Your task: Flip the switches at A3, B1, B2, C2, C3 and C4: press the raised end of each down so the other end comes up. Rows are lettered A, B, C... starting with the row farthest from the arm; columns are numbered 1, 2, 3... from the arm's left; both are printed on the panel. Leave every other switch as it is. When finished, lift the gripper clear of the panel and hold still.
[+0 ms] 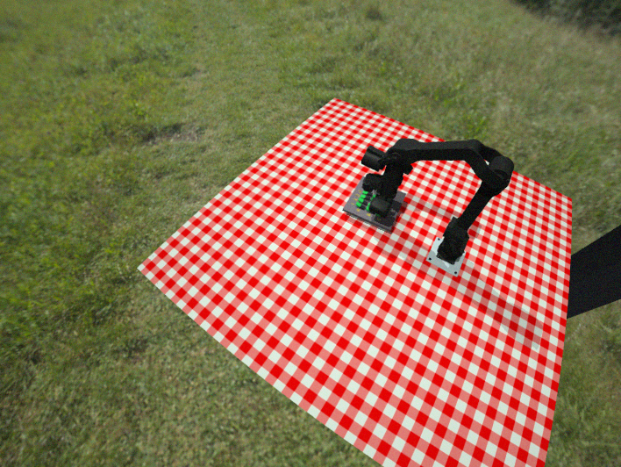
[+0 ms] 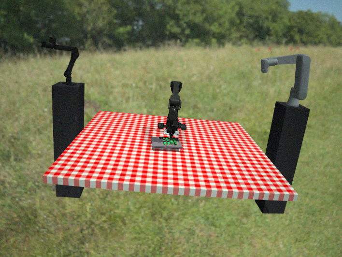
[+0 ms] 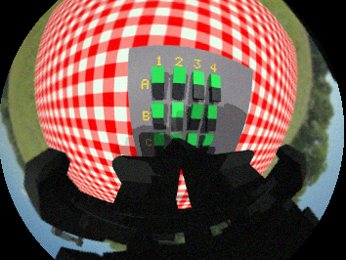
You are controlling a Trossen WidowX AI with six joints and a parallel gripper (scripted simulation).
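The grey switch panel [image 1: 380, 222] [image 2: 157, 142] [image 3: 236, 85] lies on the table in front of the arm. Its switches have a green far half and a dark near half. In the wrist view, A1 [image 3: 157, 75], A2 [image 3: 180, 75], A3 [image 3: 197, 78] and A4 [image 3: 215, 81] show whole, as do B1 [image 3: 157, 109], B2 [image 3: 177, 108], B3 [image 3: 196, 111] and B4 [image 3: 211, 111]. Which ends are raised is hard to tell. My gripper [image 2: 171, 136] [image 3: 176, 141] is shut and empty, low at row C near columns 2 and 3. It hides the near halves there; contact cannot be told.
The panel stands on a red-and-white checked table [image 1: 281, 240] [image 2: 124, 165]. My arm's white base plate [image 1: 446, 261] is behind the panel. Beyond the table's sides, a black arm [image 2: 72, 62] and a grey arm [image 2: 302, 76] stand on dark pedestals.
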